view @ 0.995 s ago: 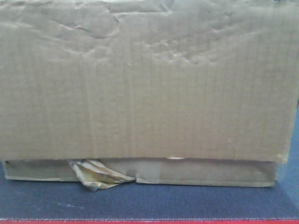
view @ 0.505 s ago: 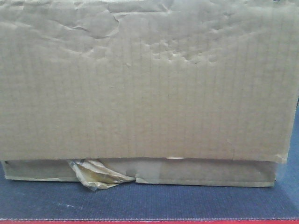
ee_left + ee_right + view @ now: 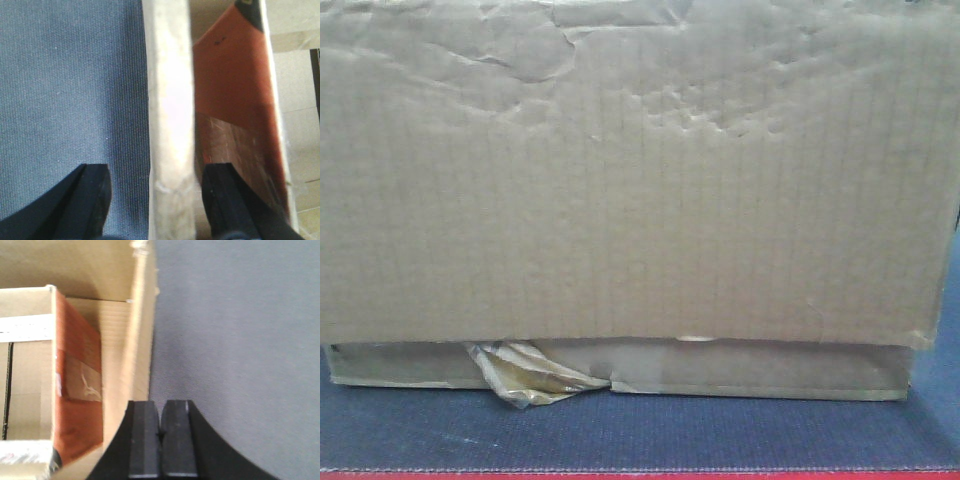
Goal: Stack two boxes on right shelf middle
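Observation:
The large box (image 3: 640, 180) with a dented face fills the front view and rests on the flatter box (image 3: 770, 370), whose crumpled glossy tape (image 3: 535, 375) sticks out at lower left. My left gripper (image 3: 157, 172) is open, its fingers straddling a pale cardboard wall edge (image 3: 170, 110) without pressing it; a reddish-brown box face (image 3: 230, 100) lies right of that edge. My right gripper (image 3: 161, 407) is shut on nothing, just right of a cardboard edge (image 3: 140, 340). The shelf is out of view.
The boxes stand on a dark blue textured mat (image 3: 640, 435) with a red edge (image 3: 640, 476) at the front. The mat (image 3: 70, 90) spreads left of the left gripper, and the mat (image 3: 240, 340) also spreads right of the right gripper.

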Motion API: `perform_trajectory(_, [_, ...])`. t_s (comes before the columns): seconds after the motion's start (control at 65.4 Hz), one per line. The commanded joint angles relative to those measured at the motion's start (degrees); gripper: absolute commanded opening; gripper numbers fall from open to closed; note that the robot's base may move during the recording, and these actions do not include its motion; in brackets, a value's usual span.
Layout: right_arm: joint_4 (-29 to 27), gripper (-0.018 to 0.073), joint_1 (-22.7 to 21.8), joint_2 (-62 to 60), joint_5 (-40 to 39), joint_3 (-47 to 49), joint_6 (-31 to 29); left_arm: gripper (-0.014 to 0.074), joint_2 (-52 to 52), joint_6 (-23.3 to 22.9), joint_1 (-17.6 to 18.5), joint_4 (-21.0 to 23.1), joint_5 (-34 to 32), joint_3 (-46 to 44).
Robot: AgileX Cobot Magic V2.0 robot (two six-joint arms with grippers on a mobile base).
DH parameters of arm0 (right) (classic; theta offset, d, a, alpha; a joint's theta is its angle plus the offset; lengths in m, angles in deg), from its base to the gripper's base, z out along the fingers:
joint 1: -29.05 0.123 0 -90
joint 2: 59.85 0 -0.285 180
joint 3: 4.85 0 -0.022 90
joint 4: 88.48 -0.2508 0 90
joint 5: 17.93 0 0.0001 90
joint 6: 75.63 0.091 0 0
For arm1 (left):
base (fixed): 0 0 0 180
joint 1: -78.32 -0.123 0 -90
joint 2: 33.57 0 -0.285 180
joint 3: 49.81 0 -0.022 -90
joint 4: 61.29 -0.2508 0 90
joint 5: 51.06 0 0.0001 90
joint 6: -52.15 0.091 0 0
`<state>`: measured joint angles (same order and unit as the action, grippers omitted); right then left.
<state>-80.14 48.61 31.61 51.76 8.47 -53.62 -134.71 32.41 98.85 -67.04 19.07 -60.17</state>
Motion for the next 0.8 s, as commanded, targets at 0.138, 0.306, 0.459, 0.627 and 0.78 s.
perform_trajectory(0.138, [-4.11,0.0326,0.14,4.4,0.27,0.65,0.0,0.0318,0.89,0.12,-0.23,0.02,-0.16,-0.18])
perform_trajectory(0.306, [-4.53,0.0321,1.2,5.65,0.27,-0.03,0.0,0.0318,0.89,0.11,-0.23,0.02,-0.16,-0.07])
perform_trajectory(0.459, [-4.68,0.0295,1.21,5.75,0.27,-4.59,0.0,0.0318,0.89,0.11,-0.23,0.02,-0.16,-0.07])
perform_trajectory(0.627, [-4.68,0.0295,1.21,5.75,0.27,-6.1,0.0,0.0318,0.89,0.11,-0.23,-0.2,-0.16,-0.07])
perform_trajectory(0.78, [-4.68,0.0295,1.21,5.75,0.27,-6.1,1.14,0.0318,0.89,0.11,-0.23,-0.59,-0.16,-0.07])
